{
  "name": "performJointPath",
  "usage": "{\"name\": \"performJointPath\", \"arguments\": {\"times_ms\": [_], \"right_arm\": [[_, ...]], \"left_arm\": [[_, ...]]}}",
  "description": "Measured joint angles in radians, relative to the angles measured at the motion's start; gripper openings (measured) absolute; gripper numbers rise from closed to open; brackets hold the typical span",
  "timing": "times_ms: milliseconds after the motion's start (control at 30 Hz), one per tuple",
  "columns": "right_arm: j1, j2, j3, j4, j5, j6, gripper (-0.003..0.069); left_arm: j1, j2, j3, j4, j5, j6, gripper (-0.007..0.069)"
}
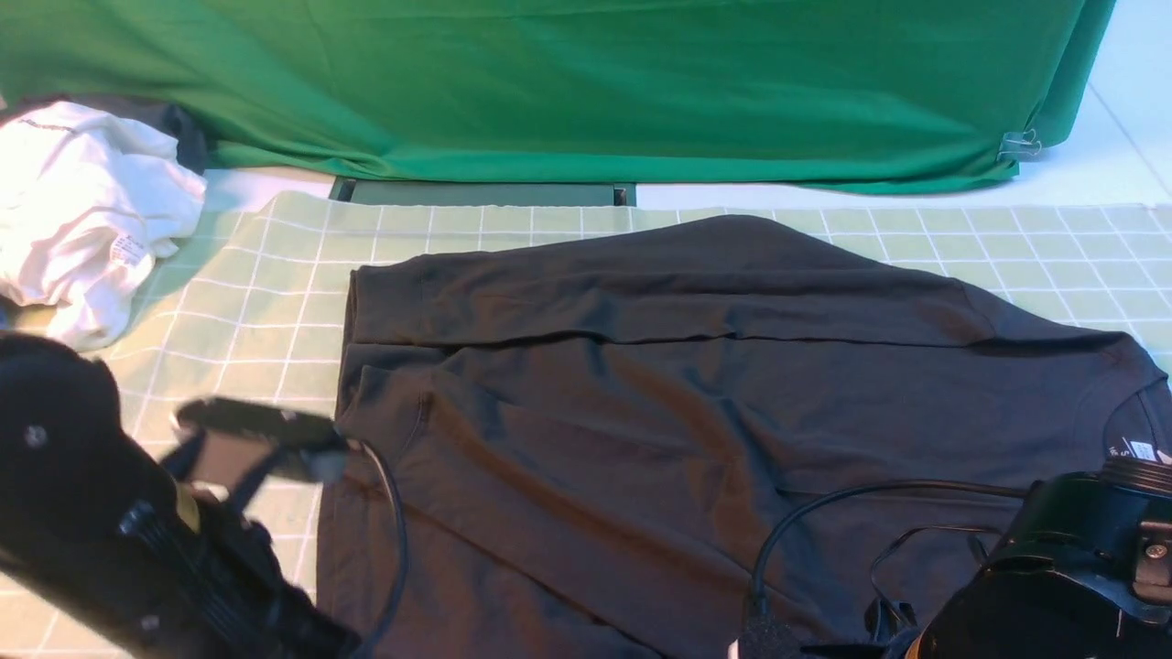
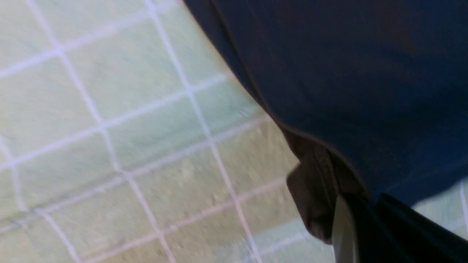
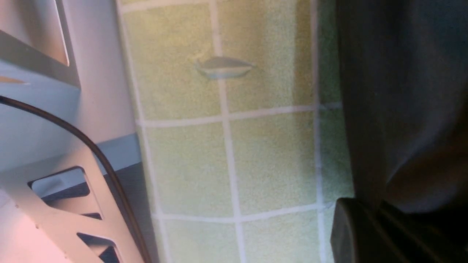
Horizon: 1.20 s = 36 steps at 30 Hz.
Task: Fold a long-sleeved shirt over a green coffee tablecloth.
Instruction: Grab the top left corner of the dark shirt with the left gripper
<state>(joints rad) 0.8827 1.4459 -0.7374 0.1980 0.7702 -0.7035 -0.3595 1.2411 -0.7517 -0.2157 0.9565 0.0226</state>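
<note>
The long-sleeved shirt (image 1: 641,394) lies spread out, dark charcoal, on the green coffee tablecloth (image 1: 247,293), a pale mint cloth with white grid lines. Its white neck label (image 1: 1140,449) shows at the right. My left gripper (image 2: 369,206) is at the shirt's left edge, shut on a bunched fold of the hem (image 2: 314,197); the left arm (image 1: 137,540) is blurred. My right gripper (image 3: 380,213) is at the shirt's near edge, shut on dark shirt fabric (image 3: 402,91) that drapes from it. The right arm (image 1: 1080,567) hides the shirt's near right corner.
A crumpled white garment (image 1: 82,210) with a printed tag lies at the back left. A plain deep-green cloth (image 1: 549,82) hangs across the back, held by a clip (image 1: 1018,145). Black cables (image 1: 824,513) trail over the shirt. The robot's pale frame (image 3: 55,182) borders the tablecloth's near edge.
</note>
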Motion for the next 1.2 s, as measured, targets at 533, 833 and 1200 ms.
{"name": "performJointPath", "arguments": {"times_ms": [533, 833, 1200], "right_arm": [[0.001, 0.0, 0.0, 0.001, -0.022, 0.0, 0.0037], [0.001, 0.0, 0.0, 0.001, 0.011, 0.0, 0.0037], [0.001, 0.0, 0.0, 0.003, 0.036, -0.001, 0.0038]], "left_arm": [[0.07, 0.08, -0.005, 0.027, -0.057, 0.007, 0.0233], [0.07, -0.059, 0.144, -0.106, 0.092, 0.068, 0.0267], [0.046, 0.01, 0.232, -0.202, -0.014, 0.159, 0.0268]]}}
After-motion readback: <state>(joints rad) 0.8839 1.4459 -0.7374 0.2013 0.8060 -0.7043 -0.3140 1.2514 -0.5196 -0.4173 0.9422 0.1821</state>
